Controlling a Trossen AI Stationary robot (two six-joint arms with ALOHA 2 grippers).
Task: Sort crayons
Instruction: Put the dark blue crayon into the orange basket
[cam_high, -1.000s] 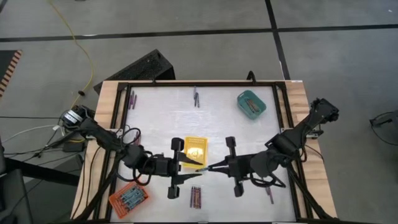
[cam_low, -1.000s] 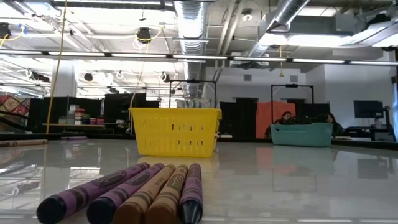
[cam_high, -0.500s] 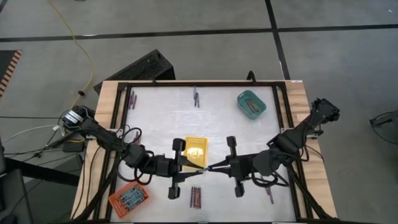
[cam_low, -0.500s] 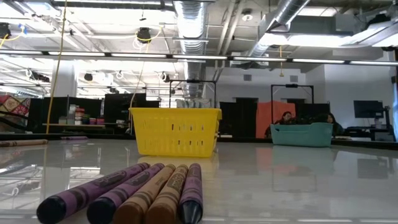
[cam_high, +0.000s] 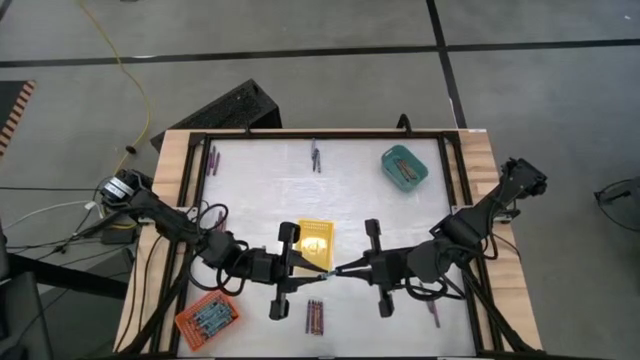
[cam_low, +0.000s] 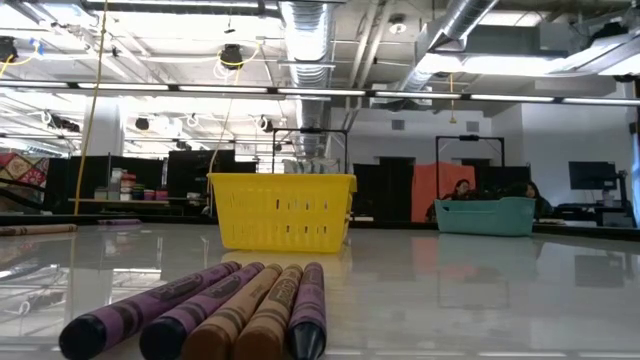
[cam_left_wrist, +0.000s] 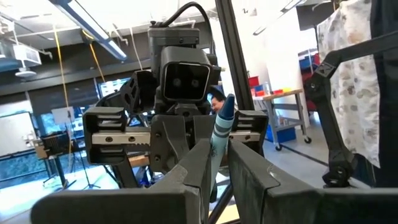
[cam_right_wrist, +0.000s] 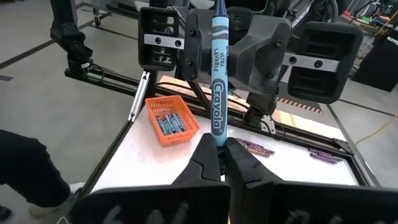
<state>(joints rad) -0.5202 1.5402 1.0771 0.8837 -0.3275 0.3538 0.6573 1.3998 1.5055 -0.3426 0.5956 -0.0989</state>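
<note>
The blue crayon (cam_right_wrist: 217, 74), upper middle of the right wrist view, bears the readable words "Crayola" and "ULTRA LAVABLE" along its wrapper.

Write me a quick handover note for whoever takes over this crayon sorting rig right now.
Grippers: the left gripper and right gripper meet tip to tip above the table's near middle, both closed on one blue crayon, mid-handoff.
Things: the orange tray at the near left corner holds bluish crayons. The teal tray at far right holds some too. The yellow tray sits mid-table; its contents cannot be seen.
Done: some crayons are binned.
Left: loose crayons near the front edge, near right, far middle and far left.
</note>
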